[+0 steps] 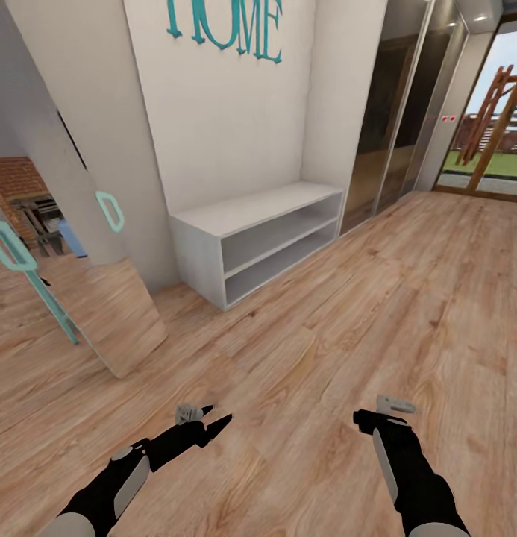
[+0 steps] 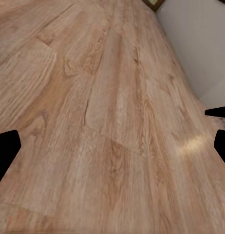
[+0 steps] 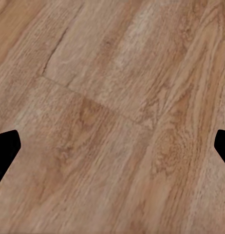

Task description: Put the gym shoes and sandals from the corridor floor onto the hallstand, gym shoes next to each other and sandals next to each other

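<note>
Head view: we look forward and down along a corridor, our two black arms reaching out low in the near foreground.
Corridor floor (image 1: 340,321): light brown wood planks with visible grain, running from near us to a glass door at the far right.
White bench (image 1: 251,212): a low unit with two open shelf tiers against the far wall, under a panel with teal "HOME" lettering (image 1: 224,26); going by the task, we judge this is the rack we want.
Mirror (image 1: 86,276): a tall leaning panel at the left, reflecting floor.
Shoes and sandals: none of the four appear here, so we cannot say where they lie.
Left claw (image 1: 213,419): hovers over bare planks, holding nothing; the left wrist view shows its dark fingers (image 2: 5,151) set wide apart.
Right claw (image 1: 362,419): also empty above the floor, its fingers (image 3: 5,151) spread wide in the right wrist view.
Handling, as a judgement: gym shoes should be light and fairly firm, best pinched at the heel collar or side wall; flat sandals are thin and flexible, so a strap or the sole edge gives the surest hold.
</note>
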Motion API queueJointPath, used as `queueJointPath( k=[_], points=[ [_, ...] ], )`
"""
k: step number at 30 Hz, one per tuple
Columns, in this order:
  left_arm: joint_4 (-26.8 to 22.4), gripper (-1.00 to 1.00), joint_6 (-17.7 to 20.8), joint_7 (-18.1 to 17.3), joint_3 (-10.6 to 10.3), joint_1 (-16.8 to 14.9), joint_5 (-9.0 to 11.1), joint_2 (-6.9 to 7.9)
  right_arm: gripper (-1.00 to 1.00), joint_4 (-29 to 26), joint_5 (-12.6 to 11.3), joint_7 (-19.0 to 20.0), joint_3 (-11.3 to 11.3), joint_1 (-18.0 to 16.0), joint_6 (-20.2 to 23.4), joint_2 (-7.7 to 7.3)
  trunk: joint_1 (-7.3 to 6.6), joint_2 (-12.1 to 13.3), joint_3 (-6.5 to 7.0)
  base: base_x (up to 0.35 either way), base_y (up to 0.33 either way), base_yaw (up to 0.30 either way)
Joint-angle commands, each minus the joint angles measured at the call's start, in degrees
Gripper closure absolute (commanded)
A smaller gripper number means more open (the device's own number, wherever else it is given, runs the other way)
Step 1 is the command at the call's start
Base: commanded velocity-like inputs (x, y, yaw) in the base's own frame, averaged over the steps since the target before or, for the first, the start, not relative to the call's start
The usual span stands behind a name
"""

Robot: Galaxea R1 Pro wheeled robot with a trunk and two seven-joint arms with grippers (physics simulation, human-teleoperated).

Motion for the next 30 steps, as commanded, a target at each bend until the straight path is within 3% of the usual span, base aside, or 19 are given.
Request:
queueJointPath(
  k=[1, 18, 30],
  points=[
    [0.1, -1.0, -0.4, 0.1, -0.4, -0.1, 0.4, 0.07, -1.0, -0.1, 0.6, 0.2, -0.1, 0.0, 0.4, 0.05, -0.01, 0.0, -0.05, 0.06, -0.044, 0.291],
    [0.1, -1.0, -0.4, 0.1, -0.5, -0.1, 0.3, 0.05, -1.0, -0.1, 0.5, 0.2, -0.1, 0.0, 0.4, 0.05, -0.01, 0.0, -0.05, 0.166, -0.175, 0.291],
    [0.1, -1.0, -0.4, 0.1, -0.5, -0.1, 0.3, 0.04, -1.0, -0.1, 0.5, 0.2, -0.1, 0.0, 0.4, 0.05, -0.01, 0.0, -0.05, 0.023, -0.024, 0.291]
  ],
)
